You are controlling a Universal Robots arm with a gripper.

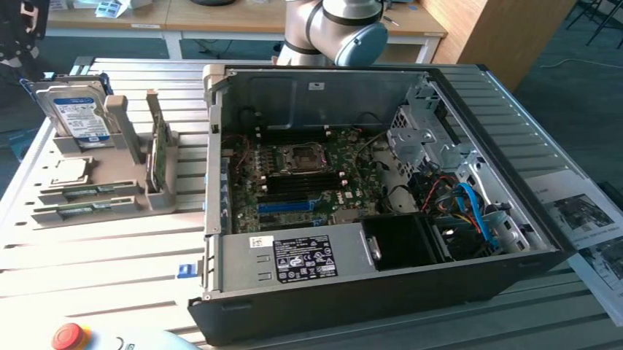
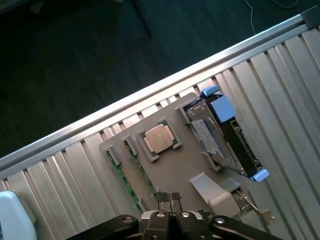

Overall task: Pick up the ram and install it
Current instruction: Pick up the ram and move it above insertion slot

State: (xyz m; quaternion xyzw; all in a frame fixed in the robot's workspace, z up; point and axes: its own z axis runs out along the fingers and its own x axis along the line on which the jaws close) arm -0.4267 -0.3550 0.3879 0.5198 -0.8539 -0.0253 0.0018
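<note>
"While the ram (image 2: 122, 177) stands in its tray (image 1: 163, 201), is any of the job done?"

"None that shows. In the exterior view the tray lies at nine o'clock of the open case (image 1: 389, 299), and it also carries a drive (image 1: 78, 113) and a chip (image 1: 68, 171). I judge that both picking up and fitting are left to do."

"And the board?"

"Its blue slot (image 1: 292, 206), near the case's middle, looks bare as far as I can judge."

"The arm?"

"The arm's gripper is at about ten o'clock of the case, up by the tray."

"The fingers?"

"The gripper (image 2: 169, 202) has its tips pressed together. It clamps nothing and touches nothing, and the wrist view has it well clear above the tray."
</note>
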